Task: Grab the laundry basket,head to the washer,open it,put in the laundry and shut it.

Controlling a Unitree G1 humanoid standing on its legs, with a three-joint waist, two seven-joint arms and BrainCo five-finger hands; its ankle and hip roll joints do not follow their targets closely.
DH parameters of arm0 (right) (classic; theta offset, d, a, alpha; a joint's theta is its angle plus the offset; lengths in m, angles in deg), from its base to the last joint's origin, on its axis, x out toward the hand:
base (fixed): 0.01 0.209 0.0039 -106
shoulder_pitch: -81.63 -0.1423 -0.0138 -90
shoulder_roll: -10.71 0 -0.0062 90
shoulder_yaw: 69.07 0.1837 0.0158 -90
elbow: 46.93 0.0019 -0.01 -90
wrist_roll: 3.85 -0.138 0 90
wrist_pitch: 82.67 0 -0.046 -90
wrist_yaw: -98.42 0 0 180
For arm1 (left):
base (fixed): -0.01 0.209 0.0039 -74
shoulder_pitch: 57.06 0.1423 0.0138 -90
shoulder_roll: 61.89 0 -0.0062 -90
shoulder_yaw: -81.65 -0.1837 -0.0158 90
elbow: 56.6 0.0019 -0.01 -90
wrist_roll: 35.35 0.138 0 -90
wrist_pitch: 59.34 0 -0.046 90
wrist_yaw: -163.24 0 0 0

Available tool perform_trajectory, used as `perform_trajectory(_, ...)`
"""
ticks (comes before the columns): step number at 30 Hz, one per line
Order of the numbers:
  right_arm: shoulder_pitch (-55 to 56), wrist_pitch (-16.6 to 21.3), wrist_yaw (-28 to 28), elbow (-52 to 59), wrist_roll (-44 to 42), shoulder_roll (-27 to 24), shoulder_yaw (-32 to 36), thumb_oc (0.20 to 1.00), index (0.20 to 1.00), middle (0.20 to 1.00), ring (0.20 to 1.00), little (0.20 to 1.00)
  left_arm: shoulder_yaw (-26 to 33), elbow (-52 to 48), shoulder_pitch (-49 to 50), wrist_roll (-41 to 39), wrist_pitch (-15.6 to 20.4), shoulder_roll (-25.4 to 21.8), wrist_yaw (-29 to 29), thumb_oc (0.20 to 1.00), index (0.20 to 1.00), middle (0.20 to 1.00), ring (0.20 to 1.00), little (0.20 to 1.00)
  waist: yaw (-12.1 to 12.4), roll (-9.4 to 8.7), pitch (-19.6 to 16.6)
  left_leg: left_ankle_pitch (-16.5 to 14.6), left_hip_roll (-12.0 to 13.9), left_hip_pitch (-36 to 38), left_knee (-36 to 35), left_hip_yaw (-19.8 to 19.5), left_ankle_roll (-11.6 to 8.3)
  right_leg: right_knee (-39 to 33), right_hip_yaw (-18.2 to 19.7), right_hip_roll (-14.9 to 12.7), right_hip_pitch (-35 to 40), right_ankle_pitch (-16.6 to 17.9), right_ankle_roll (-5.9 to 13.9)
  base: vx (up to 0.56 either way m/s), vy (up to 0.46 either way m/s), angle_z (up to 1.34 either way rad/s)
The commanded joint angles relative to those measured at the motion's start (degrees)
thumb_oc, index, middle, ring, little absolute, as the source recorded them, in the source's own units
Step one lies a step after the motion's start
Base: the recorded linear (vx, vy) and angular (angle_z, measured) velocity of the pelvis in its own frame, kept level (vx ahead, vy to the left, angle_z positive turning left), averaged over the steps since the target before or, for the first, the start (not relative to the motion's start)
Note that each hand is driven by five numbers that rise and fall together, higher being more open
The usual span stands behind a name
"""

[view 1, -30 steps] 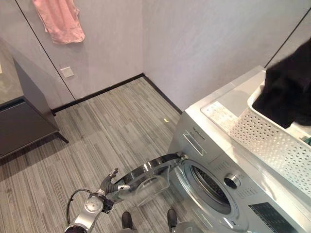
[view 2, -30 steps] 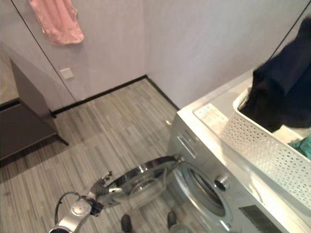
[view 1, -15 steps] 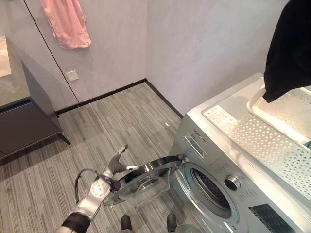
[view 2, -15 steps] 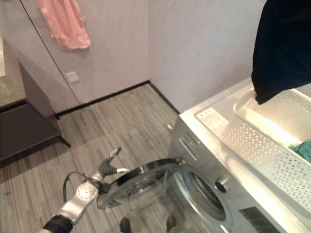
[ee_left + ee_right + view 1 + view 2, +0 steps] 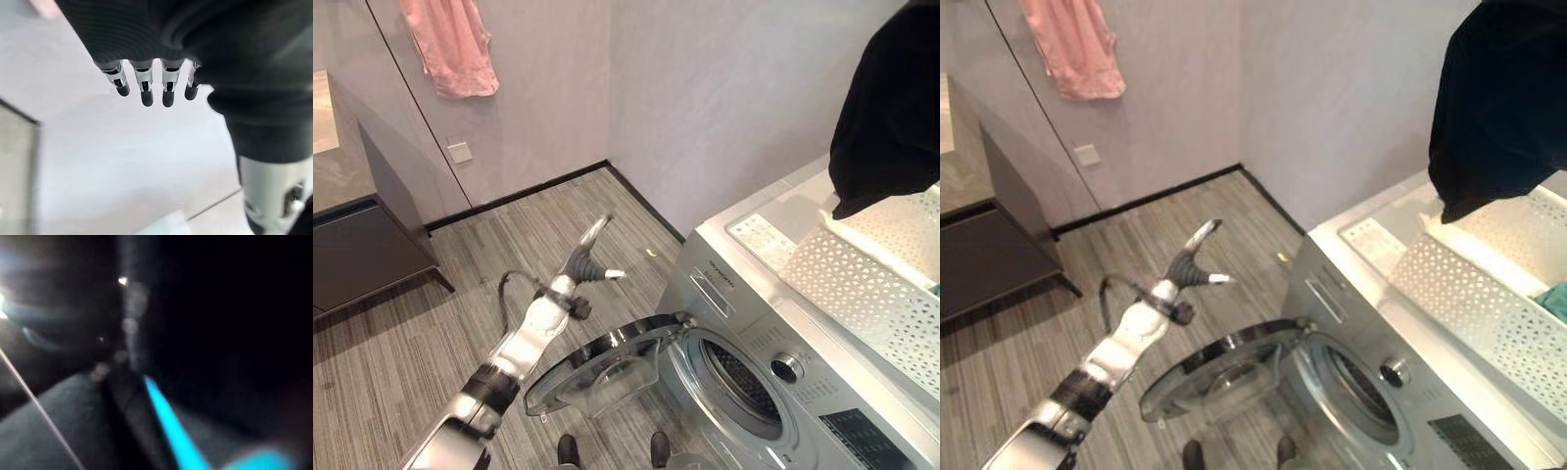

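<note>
Left eye view: I have the washer [image 5: 773, 333] at the lower right of the frame with its round door [image 5: 607, 362] swung fully open toward the bottom centre, so the drum mouth is clear for loading. My left hand [image 5: 587, 259] is up in mid-frame, apart from the door, fingers straight and holding nothing; the left wrist view shows them relaxed against the plain wall. The laundry basket [image 5: 876, 294] sits on top of the washer at the right edge, and a dark garment [image 5: 891, 108] hangs above it at the upper right, lifted clear of the rim, I judge so it can be carried down to the opening. I cannot tell how my right hand is set; its wrist view is dark cloth. A teal item [image 5: 1552, 297] lies in the basket. Around: a pink cloth [image 5: 452, 44] hanging upper left, a dark cabinet [image 5: 362, 245] at left. The open door stands nearest the path to the drum.
</note>
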Motion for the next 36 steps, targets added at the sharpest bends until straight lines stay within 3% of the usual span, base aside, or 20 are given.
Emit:
perform_trajectory(1, -8.29, -0.71, -0.60, -0.28, 0.07, -0.28, -1.86, 0.200, 0.200, 0.200, 0.200, 0.200, -3.37, 7.27, -11.91, -2.28, -0.45, 5.64, 5.64, 1.000, 1.000, 1.000, 1.000, 1.000, 0.85, -0.93, -3.32, -10.38, 1.19, 4.85, 3.67, -0.58, 1.89, 3.64, 2.88, -3.13, -2.45, -2.49, 3.50, 0.00, 0.013, -0.03)
perform_trajectory(2, -8.66, -0.81, -0.62, -0.25, 0.10, -0.46, -2.11, 0.200, 0.200, 0.200, 0.200, 0.200, -3.37, 7.97, -12.49, -2.32, -0.12, 6.02, 5.79, 1.000, 1.000, 1.000, 1.000, 1.000, 0.94, -0.75, -3.10, -10.31, 1.19, 4.93, 3.53, -0.59, 1.89, 3.63, 2.86, -3.13, -2.42, -2.49, 3.50, 0.00, 0.000, 0.00)
perform_trajectory(7, -12.38, 0.07, -1.82, 1.39, -2.79, 8.67, -5.85, 0.200, 0.200, 0.200, 0.200, 0.200, -6.13, 27.19, -26.14, -9.14, -3.08, 15.75, 8.54, 1.000, 1.000, 1.000, 1.000, 1.000, -0.83, 0.32, -3.95, -10.29, 1.45, 6.98, 2.13, 0.40, 1.69, 3.19, 3.46, -2.76, -2.01, -2.72, 3.52, 0.03, -0.006, -0.08)
perform_trajectory(17, -18.78, 1.65, -2.95, 2.00, -5.37, 17.38, -11.34, 0.200, 0.200, 0.200, 0.200, 0.200, -6.34, 44.57, -38.46, -16.44, -4.74, 21.68, 8.82, 1.000, 1.000, 1.000, 1.000, 1.000, -2.23, 1.91, -5.00, -9.38, 2.10, 8.87, 0.61, 2.34, 0.95, 2.40, 4.01, -1.90, -1.50, -2.43, 3.37, 0.02, -0.029, -0.09)
perform_trajectory(27, -25.48, 2.59, -3.24, -2.80, -7.94, 19.65, -16.47, 0.200, 0.200, 0.200, 0.200, 0.200, -6.88, 49.22, -45.01, -15.73, -4.77, 19.55, 10.22, 1.000, 1.000, 1.000, 1.000, 1.000, -3.26, 3.26, -6.05, -9.18, 2.18, 9.08, 0.36, 3.47, 0.49, 1.96, 4.49, -1.77, -1.50, -2.04, 3.46, 0.00, -0.030, -0.08)
perform_trajectory(36, -31.69, 3.88, -4.60, -9.55, -12.26, 22.04, -21.93, 0.200, 0.200, 0.200, 0.200, 0.200, -6.05, 44.66, -49.35, -20.03, -2.45, 16.98, 11.70, 1.000, 1.000, 1.000, 1.000, 1.000, -2.94, 3.59, -6.71, -8.88, 2.43, 9.09, 0.32, 3.98, 0.14, 1.49, 5.01, -1.38, -1.60, -1.66, 3.38, 0.00, -0.002, 0.00)
